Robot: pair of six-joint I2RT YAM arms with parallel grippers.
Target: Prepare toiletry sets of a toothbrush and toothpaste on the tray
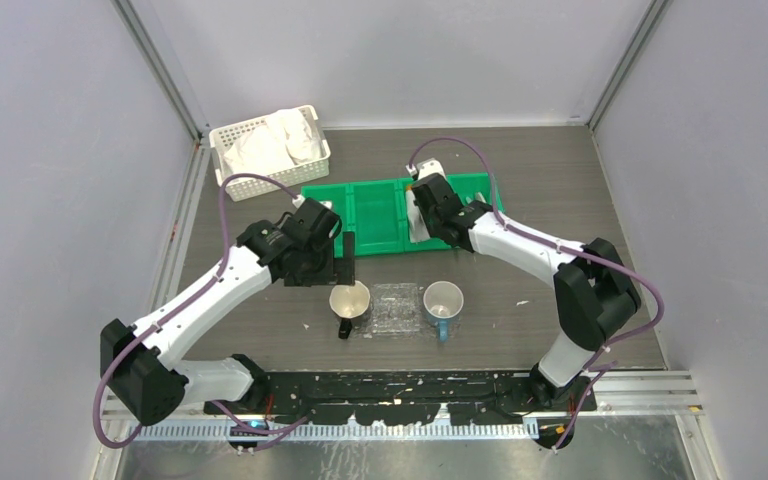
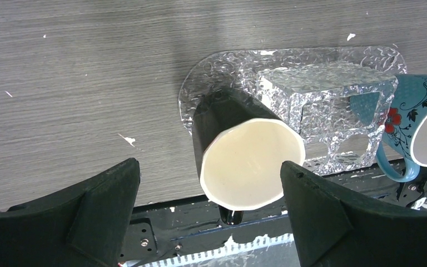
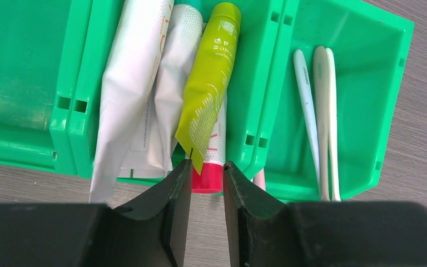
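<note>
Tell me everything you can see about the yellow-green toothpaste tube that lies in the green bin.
The yellow-green toothpaste tube looks like soft plastic, with white print and a round matching cap. It lies slanted in one compartment of the green bin, resting on white tubes and partly covering a tube with a red cap. Its cap points away from the right gripper; its flat crimped end lies just before the jaws. Whether they touch it cannot be told.

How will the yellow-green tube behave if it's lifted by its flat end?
The yellow-green tube probably flexes: its crimped tail looks thin and flattened. Likely light, being slim. It lies atop white tubes, so it may slide and nudge them.
</note>
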